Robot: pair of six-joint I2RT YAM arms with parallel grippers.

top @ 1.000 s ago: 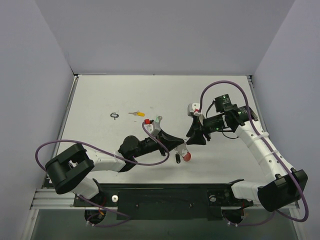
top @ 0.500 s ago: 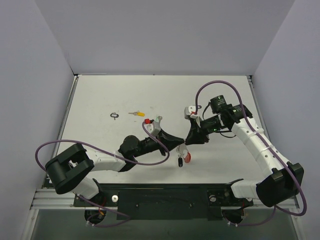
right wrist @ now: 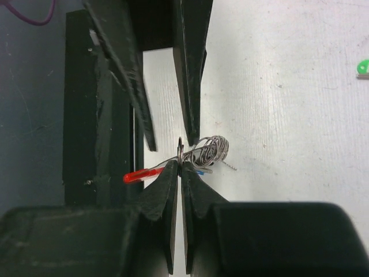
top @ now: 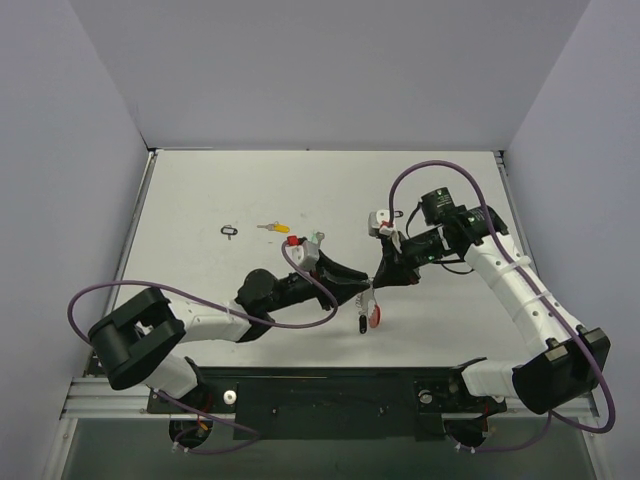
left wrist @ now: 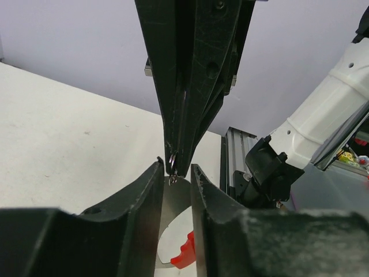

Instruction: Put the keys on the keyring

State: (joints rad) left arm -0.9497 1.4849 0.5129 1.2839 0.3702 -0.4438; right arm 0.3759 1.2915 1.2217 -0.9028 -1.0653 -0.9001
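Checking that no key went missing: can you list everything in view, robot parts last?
keyring: 1, silver with red tag, mid-table between the grippers
yellow-tagged key: 1, silver, on the table's left part
green-tagged key: 1, on the table, apart from the ring
black-tagged key: 1, beside the red tag
black loop tag: 1, left of the yellow key
table: 1, white
left gripper: 1, black, open at the keyring
right gripper: 1, black, shut on the keyring

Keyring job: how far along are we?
Done, seemingly: a black-tagged key hangs with the keyring, and a blue-tagged key sits at it. In hand: right gripper shut on the keyring; left gripper open around it. Left: yellow-tagged key lies apart on the table.
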